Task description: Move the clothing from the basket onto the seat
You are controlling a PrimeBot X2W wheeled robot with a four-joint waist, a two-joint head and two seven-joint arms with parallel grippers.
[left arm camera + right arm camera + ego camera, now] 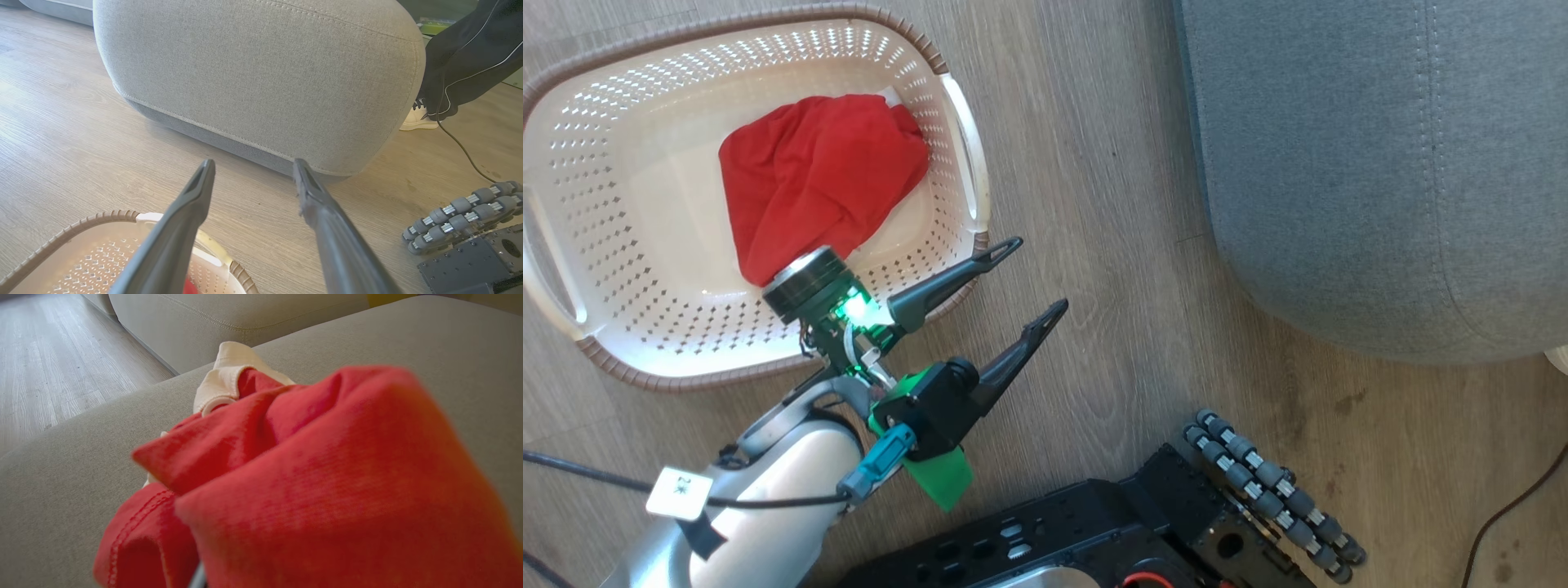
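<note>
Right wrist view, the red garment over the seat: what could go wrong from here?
The red garment bunches over the right gripper, hiding its fingers. If it snags there, pulling away could drag it off the seat. The open left gripper hangs near the basket rim. Reaching in for the other red garment, it could clip the rim and shove the basket.

The left gripper (253, 171) rises from the bottom edge, its two dark fingers spread wide with nothing between them, tips toward the lower front of the grey seat (253, 73). Wood floor (61, 134) lies beneath. At lower left is a corner of the basket (102, 218) with a sliver of red clothing (191, 286) inside. To the right are the robot's black base with grey rollers (461, 212), a dark cable (461, 146), and a person's dark trouser leg (470, 53) and white shoe (419, 120).
</note>
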